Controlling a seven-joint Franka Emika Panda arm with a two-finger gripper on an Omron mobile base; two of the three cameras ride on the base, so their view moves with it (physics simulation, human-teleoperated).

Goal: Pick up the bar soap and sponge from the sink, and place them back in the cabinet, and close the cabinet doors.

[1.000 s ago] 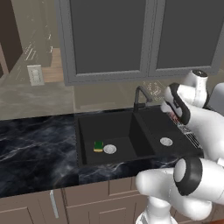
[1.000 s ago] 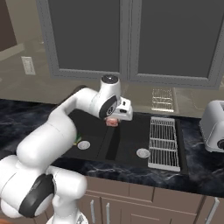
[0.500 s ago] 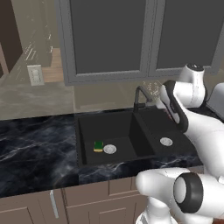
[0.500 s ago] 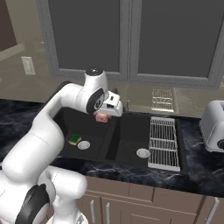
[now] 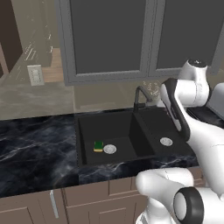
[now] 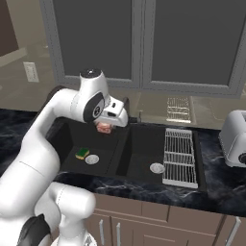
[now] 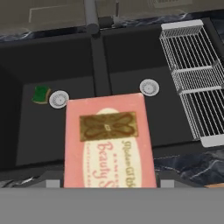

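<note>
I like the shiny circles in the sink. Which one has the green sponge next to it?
The left basin's drain has the sponge right beside it. The other drain, in the right basin, has the wire rack near it.

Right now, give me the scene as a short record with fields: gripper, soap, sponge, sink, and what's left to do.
gripper: gripper raised above the sink, shut on the bar soap
bar soap: bar soap pink, label facing the hand camera, clear of the basin
sponge: sponge on the floor of the left basin, beside the drain, untouched
sink: sink black, two basins; wire rack along its right side
remaining: soap not yet stowed; sponge not yet picked
</note>
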